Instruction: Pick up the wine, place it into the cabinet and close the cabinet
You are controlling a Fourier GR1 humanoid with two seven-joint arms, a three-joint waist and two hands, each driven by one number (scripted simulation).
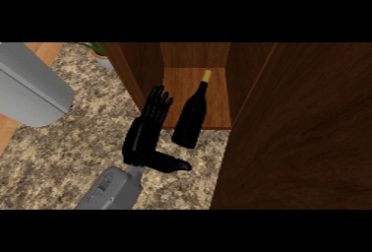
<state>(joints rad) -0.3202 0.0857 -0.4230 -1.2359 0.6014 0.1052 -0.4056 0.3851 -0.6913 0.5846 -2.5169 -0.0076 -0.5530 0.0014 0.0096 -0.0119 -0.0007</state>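
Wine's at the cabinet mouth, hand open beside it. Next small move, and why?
Probably nudge the wine bottle further in with the hand. The bottle's base overhangs the cabinet shelf edge, neck pointing inward, so the open door would likely hit it if swung shut now.

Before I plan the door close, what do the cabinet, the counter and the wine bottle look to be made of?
Cabinet: looks like dark brown wood, visible grain streaks, matte; the shelf inside is a lighter brown.
Counter: looks like speckled stone, granite-like, with a beige and brown mottled pattern.
Wine bottle: probably dark glass, near-black body with a yellow cap or foil at the neck; no shine shows, so the material is uncertain.
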